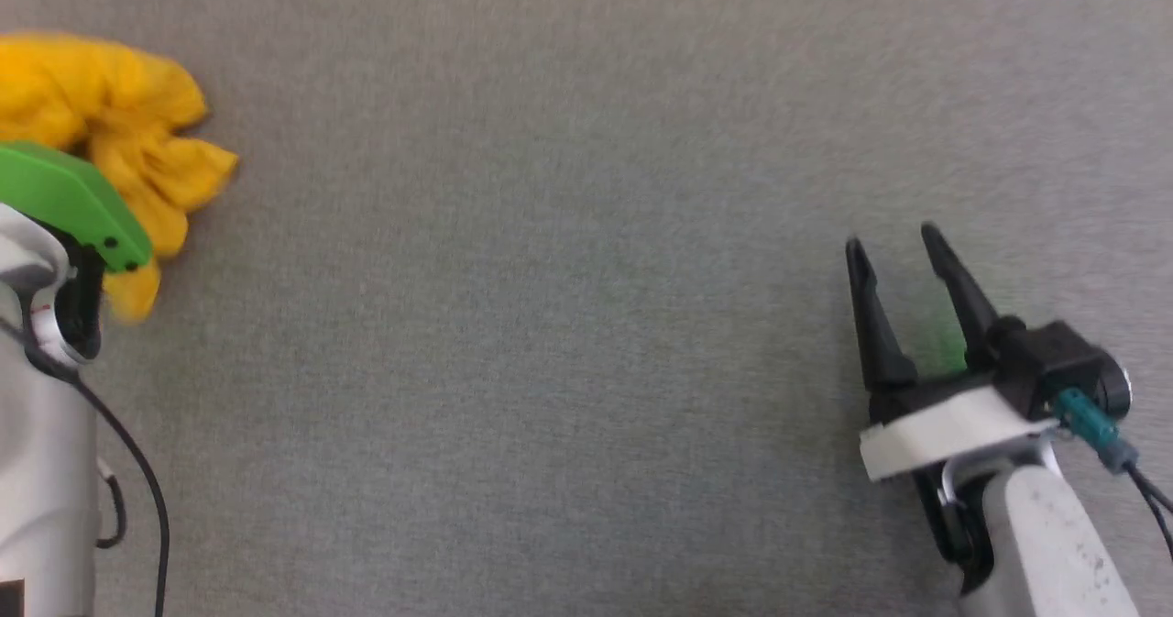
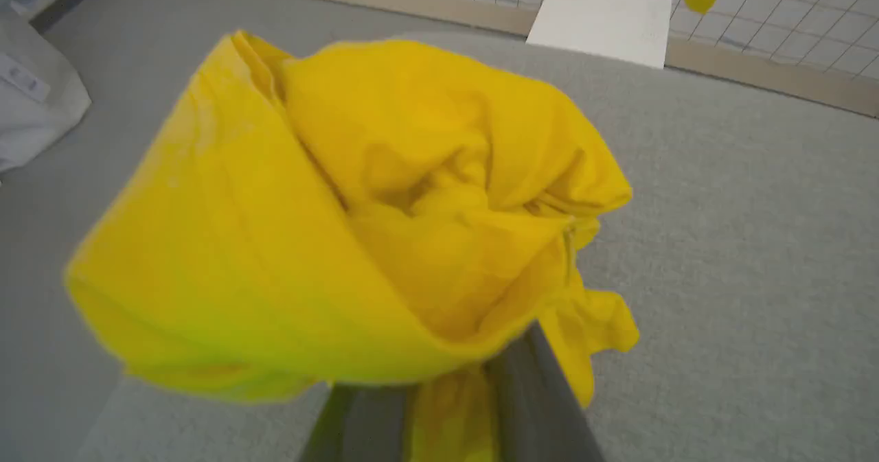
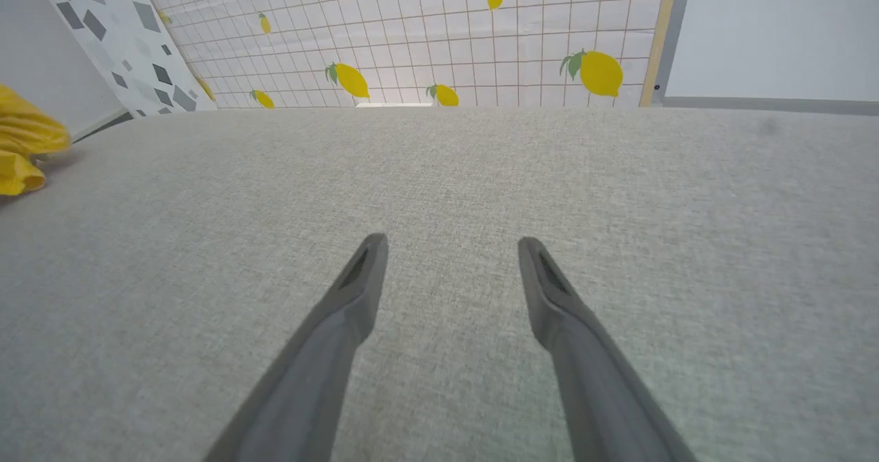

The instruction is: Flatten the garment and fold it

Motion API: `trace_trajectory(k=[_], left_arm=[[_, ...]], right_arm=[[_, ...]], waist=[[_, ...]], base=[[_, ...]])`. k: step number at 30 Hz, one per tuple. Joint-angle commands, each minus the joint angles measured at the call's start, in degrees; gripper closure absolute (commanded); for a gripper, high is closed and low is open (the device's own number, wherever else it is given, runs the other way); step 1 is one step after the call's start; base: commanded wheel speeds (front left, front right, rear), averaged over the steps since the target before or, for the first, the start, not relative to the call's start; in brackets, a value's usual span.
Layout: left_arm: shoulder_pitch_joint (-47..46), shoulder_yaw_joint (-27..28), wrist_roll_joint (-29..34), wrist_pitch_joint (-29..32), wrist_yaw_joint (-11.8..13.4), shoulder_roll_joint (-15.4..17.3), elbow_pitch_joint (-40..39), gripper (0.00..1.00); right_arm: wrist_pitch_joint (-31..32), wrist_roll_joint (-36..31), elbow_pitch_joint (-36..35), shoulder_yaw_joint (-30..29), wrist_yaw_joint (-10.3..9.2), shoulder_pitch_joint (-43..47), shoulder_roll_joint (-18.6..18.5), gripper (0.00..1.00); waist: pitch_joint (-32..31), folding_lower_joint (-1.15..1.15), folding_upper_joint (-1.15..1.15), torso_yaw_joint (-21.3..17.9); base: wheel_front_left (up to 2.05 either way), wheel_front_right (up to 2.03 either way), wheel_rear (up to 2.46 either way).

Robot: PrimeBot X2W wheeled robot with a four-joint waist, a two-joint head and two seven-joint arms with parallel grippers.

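The garment (image 1: 110, 113) is a bright yellow crumpled bundle at the far left of the grey surface. The green cover (image 1: 69, 200) of my left wrist hides its lower part and that arm's fingers. In the left wrist view the garment (image 2: 343, 208) bulges just in front of the camera. My left gripper (image 2: 446, 386) is shut on a fold of it, with yellow cloth running down between the two dark fingers. My right gripper (image 1: 893, 241) stands open over bare surface at the lower right, far from the cloth. Its wrist view shows the spread gripper (image 3: 450, 242) and the garment's edge (image 3: 20, 146) at far left.
A grey woven surface (image 1: 550, 324) spreads across the middle between the arms. A lemon-patterned tiled wall (image 3: 446, 36) runs along its far edge. A white flat board (image 2: 597, 19) leans at that wall, and a pale cloth item (image 2: 34, 105) lies off to one side.
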Motion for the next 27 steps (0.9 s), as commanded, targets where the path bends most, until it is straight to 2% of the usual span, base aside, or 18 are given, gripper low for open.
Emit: trace_trajectory(k=[1,3,6,12,16,21,24,27], left_arm=[[-0.7,-0.2,1.7,-3.9,-0.4,1.0,-1.1,1.00],[-1.7,-1.3,4.4,-10.1,-0.7,1.8,-2.8,1.00],[-3.4,-3.5,7.0,-16.3,-1.6,1.8,-5.0,1.00],[-6.9,-9.3,9.5,-21.6,-3.7,-1.5,-10.1,1.00],[-7.8,-13.9,9.7,-22.4,-5.0,-5.7,-12.4,1.00],[-5.9,-20.0,8.2,-21.6,-6.5,-12.6,-12.4,1.00],[-3.1,-23.6,6.1,-19.6,-7.9,-16.4,-9.0,1.00],[0.7,-27.1,3.4,-15.5,-9.0,-18.7,-3.8,1.00]], right_arm=[[-0.6,0.6,0.4,-0.3,-0.09,1.2,0.1,0.00],[-0.9,1.8,1.3,-0.7,-0.09,2.9,0.1,0.00],[-1.2,2.9,1.9,-1.2,-0.09,5.4,0.1,0.00],[-1.1,3.3,1.7,-2.8,-0.09,9.3,0.1,0.00],[-0.4,3.2,0.7,-3.1,-0.09,10.8,0.1,0.00],[0.7,3.2,-0.6,-3.3,-0.09,12.3,0.1,0.00],[1.4,3.1,-1.2,-3.3,-0.09,13.0,0.1,0.00],[2.0,3.1,-1.7,-3.2,-0.09,13.2,0.1,0.00]], waist=[[-10.1,0.00,0.00,0.2],[-13.8,0.00,0.00,-0.3],[-17.9,0.00,0.00,-1.2],[-23.4,0.00,0.00,-5.0],[-24.9,0.00,0.00,-8.8],[-25.2,0.00,0.00,-14.1],[-24.9,0.00,0.00,-16.9],[-24.5,0.00,0.00,-19.2]], base=[[0.00,0.00,0.00],[0.00,0.00,0.00],[0.00,0.00,0.00],[0.00,0.00,0.00],[0.00,0.00,0.00],[0.00,0.00,0.00],[0.00,0.00,0.00],[0.00,0.00,0.00]])
